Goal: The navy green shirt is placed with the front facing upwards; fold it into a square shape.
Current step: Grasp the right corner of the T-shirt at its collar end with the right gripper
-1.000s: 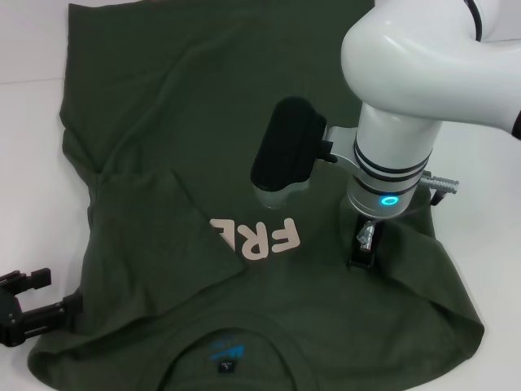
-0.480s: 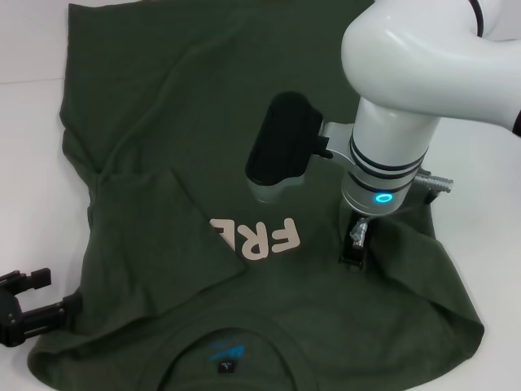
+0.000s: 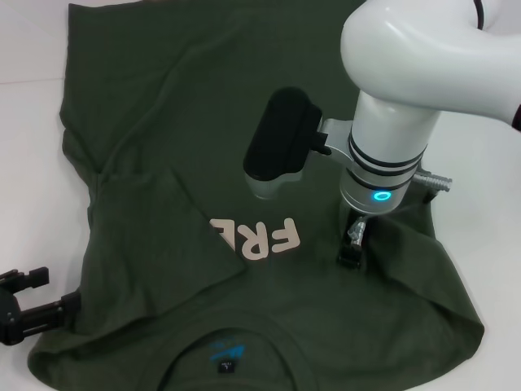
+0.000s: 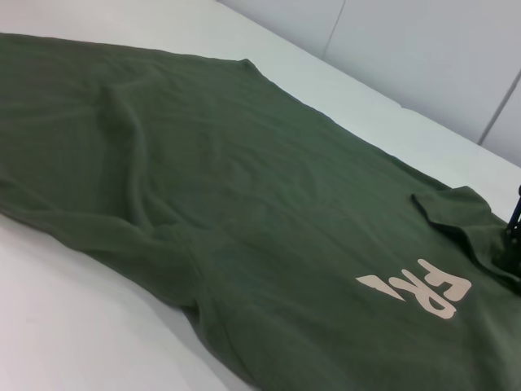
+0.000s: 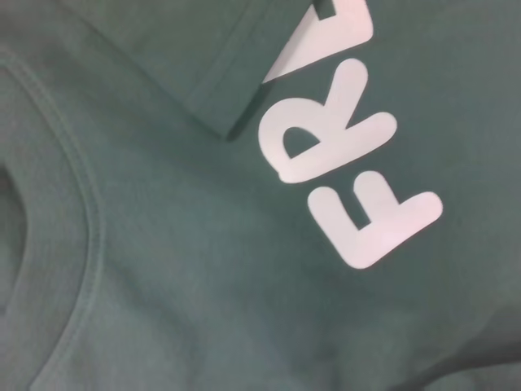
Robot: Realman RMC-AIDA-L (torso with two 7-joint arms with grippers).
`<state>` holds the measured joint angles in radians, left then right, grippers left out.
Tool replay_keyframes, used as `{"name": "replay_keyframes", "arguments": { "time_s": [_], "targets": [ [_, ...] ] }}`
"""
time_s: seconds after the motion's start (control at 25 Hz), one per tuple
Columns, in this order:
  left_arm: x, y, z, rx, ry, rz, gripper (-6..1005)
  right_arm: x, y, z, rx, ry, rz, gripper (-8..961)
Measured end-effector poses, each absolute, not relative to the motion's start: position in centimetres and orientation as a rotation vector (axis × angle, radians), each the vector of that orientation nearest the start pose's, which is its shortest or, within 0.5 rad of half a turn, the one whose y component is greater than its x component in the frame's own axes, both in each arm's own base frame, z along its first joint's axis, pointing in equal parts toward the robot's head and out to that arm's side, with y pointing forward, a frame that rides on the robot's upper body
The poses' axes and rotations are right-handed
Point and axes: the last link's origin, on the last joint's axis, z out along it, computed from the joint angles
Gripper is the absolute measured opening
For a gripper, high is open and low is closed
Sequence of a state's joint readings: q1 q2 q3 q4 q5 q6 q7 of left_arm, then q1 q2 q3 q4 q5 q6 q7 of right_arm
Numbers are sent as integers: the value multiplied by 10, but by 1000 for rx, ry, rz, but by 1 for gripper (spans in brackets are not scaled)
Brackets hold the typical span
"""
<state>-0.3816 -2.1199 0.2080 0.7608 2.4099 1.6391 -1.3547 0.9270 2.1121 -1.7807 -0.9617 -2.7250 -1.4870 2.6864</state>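
On the white surface (image 3: pixel 32 163) the navy green shirt (image 3: pixel 163 122) is spread, left sleeve folded in. Right gripper (image 3: pixel 352 248) sits on the right sleeve fold, jaws' state unclear; cloth could be dragged. Left gripper (image 3: pixel 20 305) is parked open.

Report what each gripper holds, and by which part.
Left gripper is open beside the navy green shirt, holding nothing. Right gripper touches the shirt's right sleeve area; whether it grips the cloth cannot be told.

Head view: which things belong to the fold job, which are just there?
Job:
navy green shirt, left sleeve already folded over the lettering
right gripper, down on the shirt's right side
left gripper, at the shirt's left edge

Just there:
white table
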Motion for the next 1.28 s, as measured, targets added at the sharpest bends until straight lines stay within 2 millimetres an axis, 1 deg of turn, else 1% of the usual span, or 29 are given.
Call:
{"name": "replay_keyframes", "arguments": {
  "time_s": [0.04, 0.28, 0.52, 0.96, 1.28],
  "targets": [
    [-355, 258, 26, -2486, -979, -503, 810, 154, 359, -80, -2576, 560, -1109, 203],
    [-355, 259, 27, -2486, -974, -502, 809, 155, 356, -80, -2578, 562, -1133, 334],
    [-354, 260, 27, -2488, -969, -503, 809, 159, 356, -80, -2568, 570, -1145, 332],
    [-354, 261, 28, -2489, -964, -498, 808, 159, 357, -81, -2560, 564, -1144, 324],
    [-354, 261, 27, -2488, -965, -495, 808, 162, 356, -82, -2545, 547, -1189, 304]
  ]
}}
